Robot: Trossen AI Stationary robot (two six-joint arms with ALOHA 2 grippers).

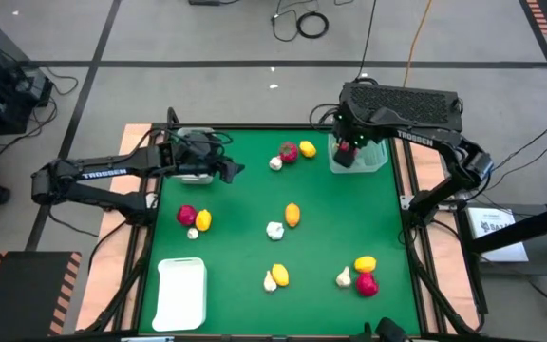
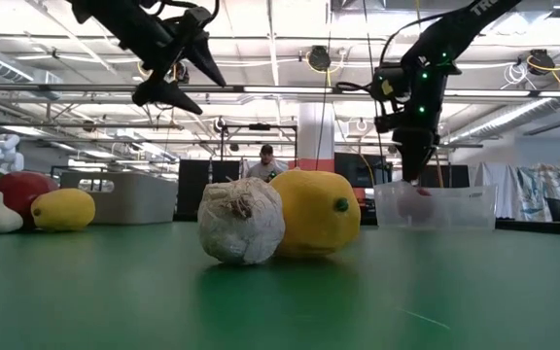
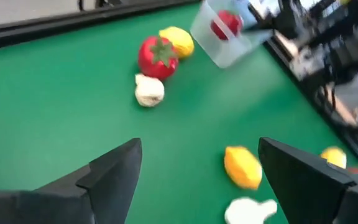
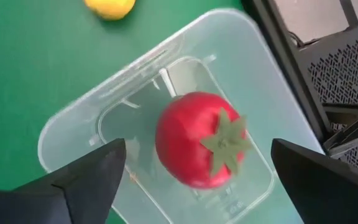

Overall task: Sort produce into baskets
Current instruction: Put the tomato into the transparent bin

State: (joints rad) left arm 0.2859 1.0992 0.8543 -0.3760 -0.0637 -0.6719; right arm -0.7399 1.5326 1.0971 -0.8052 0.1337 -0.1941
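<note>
My right gripper (image 4: 197, 149) hangs open, pointing down over the clear square basket (image 1: 373, 158) at the table's far right. A red fruit with a green top (image 4: 197, 146) lies inside that basket, below and between the fingers, apart from them. My left gripper (image 3: 199, 146) is open and holds nothing. It is raised above the table beside the grey basket (image 1: 196, 144) at the far left. Loose produce lies on the green mat: a red fruit (image 1: 289, 152), a yellow one (image 1: 307, 148) and a whitish bulb (image 1: 275, 163) near the clear basket.
More produce lies in small groups: at the left (image 1: 196, 220), in the middle (image 1: 286, 220), near the front (image 1: 275, 277) and at the near right (image 1: 359, 275). A flat white tray (image 1: 180, 293) sits at the near left. Black metal rails edge the mat.
</note>
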